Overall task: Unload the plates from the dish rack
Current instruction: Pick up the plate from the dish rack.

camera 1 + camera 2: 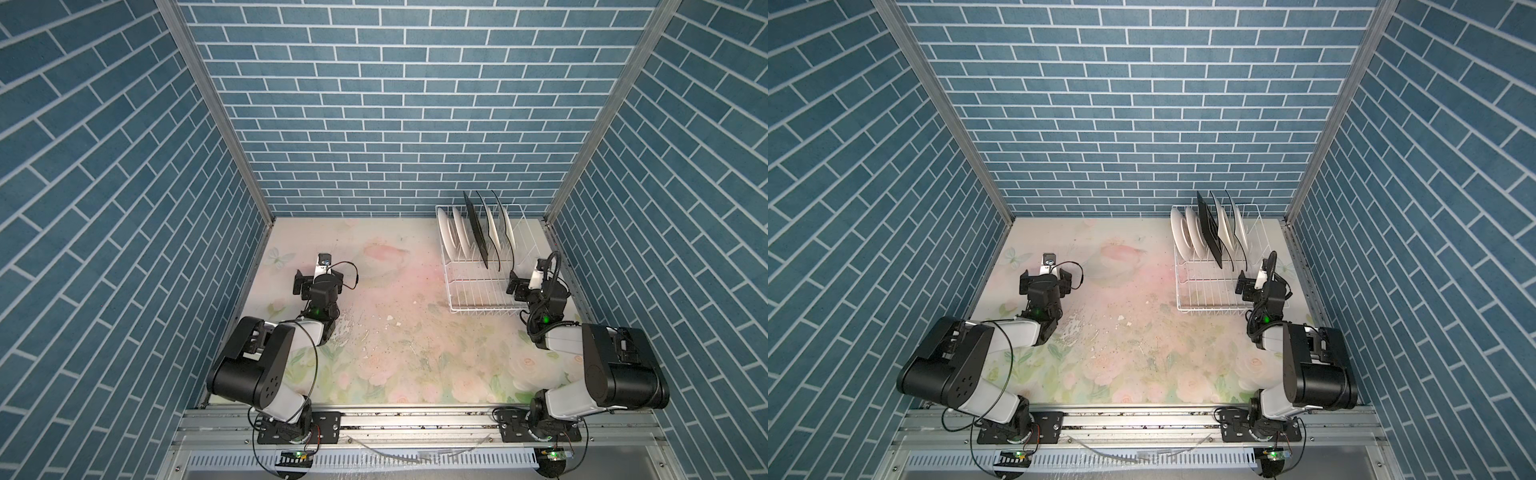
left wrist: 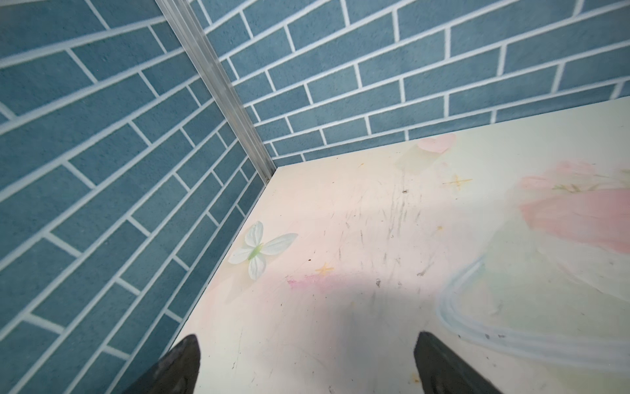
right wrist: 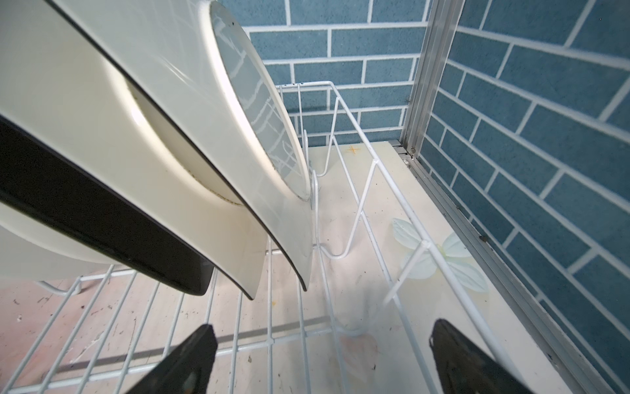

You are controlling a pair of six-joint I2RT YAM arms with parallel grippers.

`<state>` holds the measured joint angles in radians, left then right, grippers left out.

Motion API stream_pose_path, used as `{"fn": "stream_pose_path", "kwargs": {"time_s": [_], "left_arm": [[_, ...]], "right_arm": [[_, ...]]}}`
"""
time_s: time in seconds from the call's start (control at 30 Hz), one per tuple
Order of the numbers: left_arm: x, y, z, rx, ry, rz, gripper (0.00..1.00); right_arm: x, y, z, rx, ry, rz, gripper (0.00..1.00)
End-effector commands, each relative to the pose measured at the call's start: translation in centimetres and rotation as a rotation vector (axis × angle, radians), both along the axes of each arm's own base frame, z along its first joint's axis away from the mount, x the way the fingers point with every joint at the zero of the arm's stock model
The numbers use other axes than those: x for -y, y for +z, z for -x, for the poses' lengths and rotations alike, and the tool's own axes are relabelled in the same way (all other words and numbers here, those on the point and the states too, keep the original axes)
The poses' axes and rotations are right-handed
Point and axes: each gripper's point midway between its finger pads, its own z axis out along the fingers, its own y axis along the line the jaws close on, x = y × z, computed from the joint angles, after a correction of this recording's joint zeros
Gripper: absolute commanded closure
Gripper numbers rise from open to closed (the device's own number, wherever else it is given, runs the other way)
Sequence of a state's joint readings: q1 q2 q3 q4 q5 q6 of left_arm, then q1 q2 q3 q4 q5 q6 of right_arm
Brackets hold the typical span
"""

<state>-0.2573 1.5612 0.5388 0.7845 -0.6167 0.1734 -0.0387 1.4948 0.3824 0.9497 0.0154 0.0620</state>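
We log a floral worktop (image 1: 395,332). The white wire dish rack (image 1: 478,291) sits at its far right corner. Five plates (image 1: 476,228) stand on edge in the rack's far half. The right tool (image 3: 324,337) hovers over the rack's near end, spread, empty. The left tool (image 2: 306,354) is over bare worktop, spread, empty.

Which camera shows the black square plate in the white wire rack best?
Either top view: the black square plate stands nearly whole, on edge between white plates in the dish rack. The right wrist view catches only its lower edge; the left wrist view misses it.
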Motion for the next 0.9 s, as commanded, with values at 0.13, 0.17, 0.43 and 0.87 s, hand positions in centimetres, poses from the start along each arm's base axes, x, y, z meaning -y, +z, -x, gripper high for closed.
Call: {"fn": "stream_pose_path", "kwargs": {"time_s": [0.13, 0.17, 0.43, 0.87], "left_arm": [[-1.4, -1.7, 0.9, -0.077, 0.069, -0.024, 0.0], [-1.0, -1.2, 1.4, -0.032, 0.035, -0.006, 0.0], [-0.8, -3.1, 3.9, 0.088, -0.221, 0.218, 0.0], [-1.2, -3.7, 1.6, -0.014, -0.189, 0.236, 0.0]], "right_arm": [[0.5, -3.2, 0.4, -0.118, -0.023, 0.014, 0.01], [0.5, -3.3, 0.4, -0.119, -0.022, 0.013, 0.01], [0.5, -3.2, 0.4, -0.118, -0.022, 0.013, 0.01], [0.0, 1.1, 2.5, -0.049, 0.001, 0.012, 0.01]]}}
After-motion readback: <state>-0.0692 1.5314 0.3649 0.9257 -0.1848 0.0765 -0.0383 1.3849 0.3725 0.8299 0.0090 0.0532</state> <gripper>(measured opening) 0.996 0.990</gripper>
